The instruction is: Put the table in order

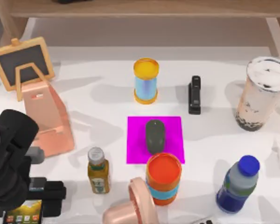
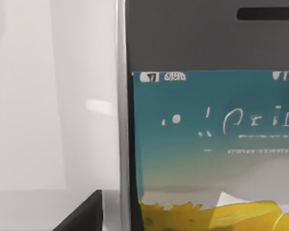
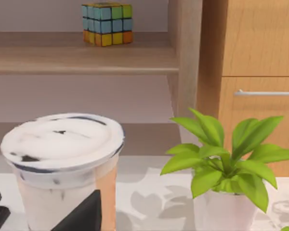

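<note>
Left gripper [image 1: 30,205] jaws closed around phone [image 1: 22,213].

My left arm sits at the near left corner of the counter [image 1: 214,140], its black bulk bent low over the surface. The left hand [image 1: 39,205] reaches down just in front of the pink phone stand [image 1: 49,121], its fingers closed on the edges of a smartphone [image 1: 23,215] held up off the counter.
</note>
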Action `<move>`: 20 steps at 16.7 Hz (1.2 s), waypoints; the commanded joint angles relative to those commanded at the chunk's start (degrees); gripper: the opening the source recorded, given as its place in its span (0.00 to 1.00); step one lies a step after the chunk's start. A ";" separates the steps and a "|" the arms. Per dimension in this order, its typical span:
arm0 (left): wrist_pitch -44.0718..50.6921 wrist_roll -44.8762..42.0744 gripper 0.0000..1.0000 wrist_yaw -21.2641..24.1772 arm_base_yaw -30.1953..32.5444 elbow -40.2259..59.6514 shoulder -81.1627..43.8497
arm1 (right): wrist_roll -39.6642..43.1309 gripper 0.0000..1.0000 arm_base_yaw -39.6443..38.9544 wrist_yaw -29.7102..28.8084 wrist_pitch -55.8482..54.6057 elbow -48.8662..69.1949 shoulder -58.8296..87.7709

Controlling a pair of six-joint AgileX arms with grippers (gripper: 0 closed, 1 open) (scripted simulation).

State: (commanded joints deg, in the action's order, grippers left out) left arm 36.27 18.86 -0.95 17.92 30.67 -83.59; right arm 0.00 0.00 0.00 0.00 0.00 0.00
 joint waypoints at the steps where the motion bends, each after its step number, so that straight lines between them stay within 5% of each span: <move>1: 0.00 0.00 0.00 0.00 0.00 0.00 0.00 | 0.00 1.00 0.00 0.00 0.00 0.00 0.00; 20: 11.97 0.98 0.00 -1.67 -0.25 5.87 8.33 | 0.00 1.00 0.00 0.00 0.00 0.00 0.00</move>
State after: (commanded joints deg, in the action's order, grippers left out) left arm 48.24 19.84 -2.63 17.67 36.54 -75.25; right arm 0.00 0.00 0.00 0.00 0.00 0.00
